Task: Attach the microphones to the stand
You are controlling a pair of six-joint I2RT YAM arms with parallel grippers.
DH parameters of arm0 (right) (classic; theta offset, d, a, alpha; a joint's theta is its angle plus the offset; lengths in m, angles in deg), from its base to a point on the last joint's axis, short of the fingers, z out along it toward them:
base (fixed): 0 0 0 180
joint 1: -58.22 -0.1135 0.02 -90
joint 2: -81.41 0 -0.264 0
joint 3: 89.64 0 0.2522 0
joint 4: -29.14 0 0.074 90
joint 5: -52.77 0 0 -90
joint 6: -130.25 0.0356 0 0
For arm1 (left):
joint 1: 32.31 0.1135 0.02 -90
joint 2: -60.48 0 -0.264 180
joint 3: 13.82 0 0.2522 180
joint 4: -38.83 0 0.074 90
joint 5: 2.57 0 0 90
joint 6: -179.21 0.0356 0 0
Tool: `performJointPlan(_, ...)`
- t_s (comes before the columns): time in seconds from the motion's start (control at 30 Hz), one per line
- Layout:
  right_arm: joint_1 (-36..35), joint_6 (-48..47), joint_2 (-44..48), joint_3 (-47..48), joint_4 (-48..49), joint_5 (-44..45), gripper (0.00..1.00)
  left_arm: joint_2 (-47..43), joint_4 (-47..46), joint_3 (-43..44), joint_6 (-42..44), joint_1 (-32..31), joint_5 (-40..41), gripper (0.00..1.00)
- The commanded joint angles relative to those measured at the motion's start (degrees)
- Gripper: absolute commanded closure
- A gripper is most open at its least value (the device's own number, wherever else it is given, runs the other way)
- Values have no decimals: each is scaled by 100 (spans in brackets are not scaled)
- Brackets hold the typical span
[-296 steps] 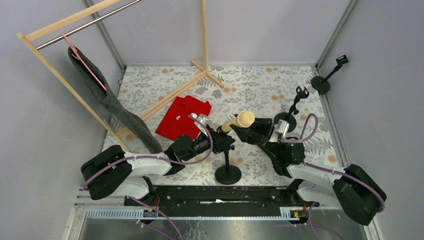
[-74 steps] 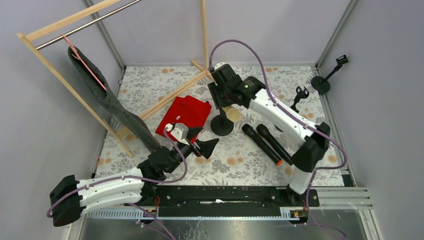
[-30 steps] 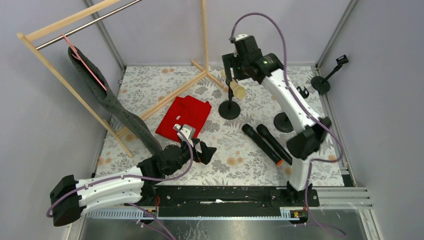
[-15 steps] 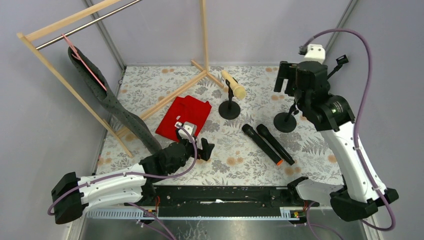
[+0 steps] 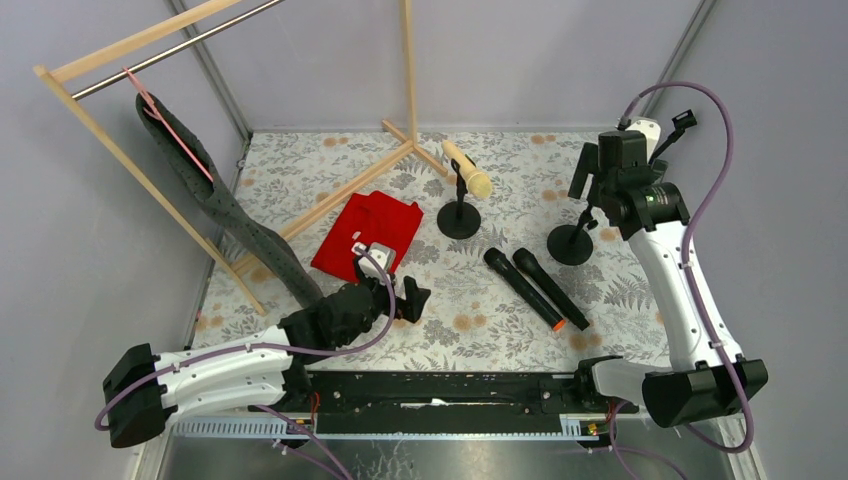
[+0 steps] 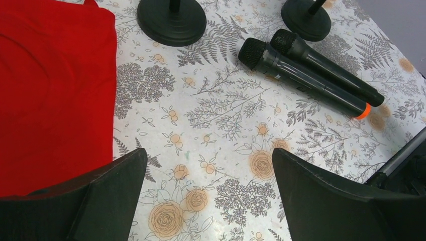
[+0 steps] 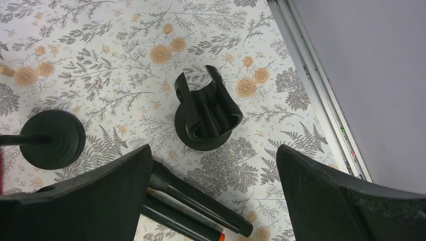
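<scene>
A cream-beige microphone (image 5: 466, 168) rests tilted in the clip of the middle stand (image 5: 459, 220). Two black microphones lie side by side on the floral table, one with an orange end tip (image 5: 520, 288) (image 6: 301, 79), one plain (image 5: 551, 289) (image 6: 326, 68). My right gripper (image 5: 590, 175) (image 7: 213, 150) hangs open above a second stand (image 5: 571, 244), looking down into its bare clip (image 7: 207, 113). My left gripper (image 5: 410, 298) (image 6: 208, 153) is open low over the table, left of the black microphones, holding nothing.
A red cloth (image 5: 368, 232) (image 6: 50, 90) lies just beyond my left gripper. A wooden rack (image 5: 150, 170) with a grey garment (image 5: 225, 210) fills the left. A third stand (image 5: 641, 168) sits at the far right by the wall.
My right gripper let go of the cream microphone, left it in the stand's clip, swung right and came down over the second stand, jaws wider. The left arm moved aside and down and opened its gripper.
</scene>
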Motion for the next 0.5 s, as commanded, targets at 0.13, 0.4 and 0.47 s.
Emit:
performJointPlan(0.13,84,33,78,-545,653,-389,0,-38,-188,190,-49,14,-201,1)
performJointPlan(0.4,84,98,1417,-2307,2356,-1162,0,151,-732,161,-58,12,-153,1)
performJointPlan(0.47,84,180,1760,-2765,2592,-1633,0,292,-833,223,-38,17,-175,1)
